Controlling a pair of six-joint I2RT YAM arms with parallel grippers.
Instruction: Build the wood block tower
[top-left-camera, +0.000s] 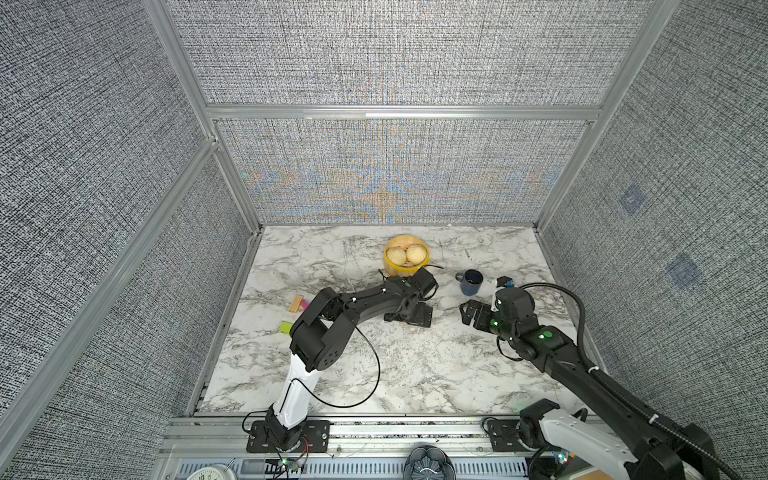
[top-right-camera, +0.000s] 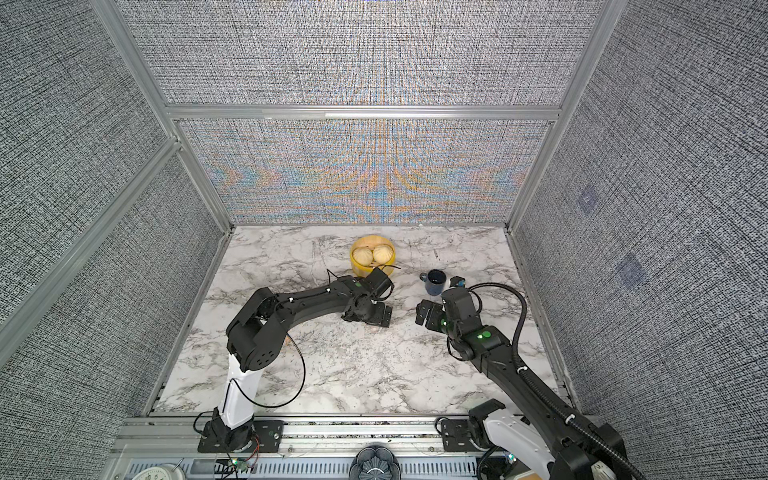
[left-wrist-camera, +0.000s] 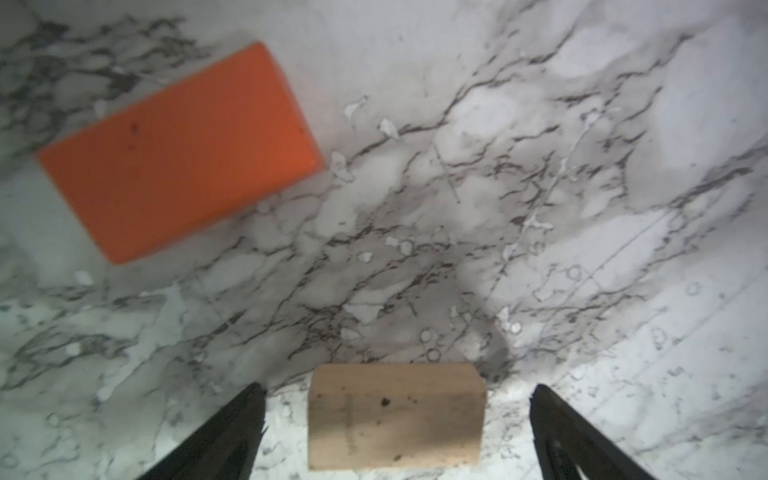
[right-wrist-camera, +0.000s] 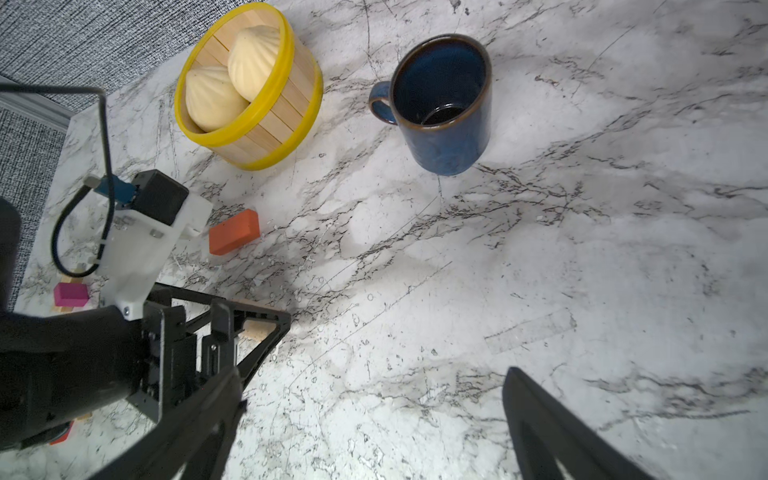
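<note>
1. Looked for the tower: none standing in any view. Judged early, nothing stacked yet.
2. Spotted the left gripper (left-wrist-camera: 397, 392) at lower centre of the left wrist view, spread wide, gripping nothing. Tan block (left-wrist-camera: 395, 419) flat on the marble table (left-wrist-camera: 582, 208) between the fingers, clear of both.
3. Found the orange slab (left-wrist-camera: 178, 153) at upper left of that view, flat, apart from the tan block.
4. Marked the right gripper (right-wrist-camera: 374, 374) at the bottom of the right wrist view, also spread wide and empty, below the blue mug (right-wrist-camera: 442, 104).
5. Noted loose pieces at centre left in a top view: striped tan slab (top-left-camera: 296, 304) just beside a pink block (top-left-camera: 305, 306), lime green slab (top-left-camera: 284, 327) below them, partly behind the arm.
6. Remaining, as a guess: choosing a base, then stacking everything else.
7. Skipped the steamer basket (top-left-camera: 399, 269), not a task item.
</note>
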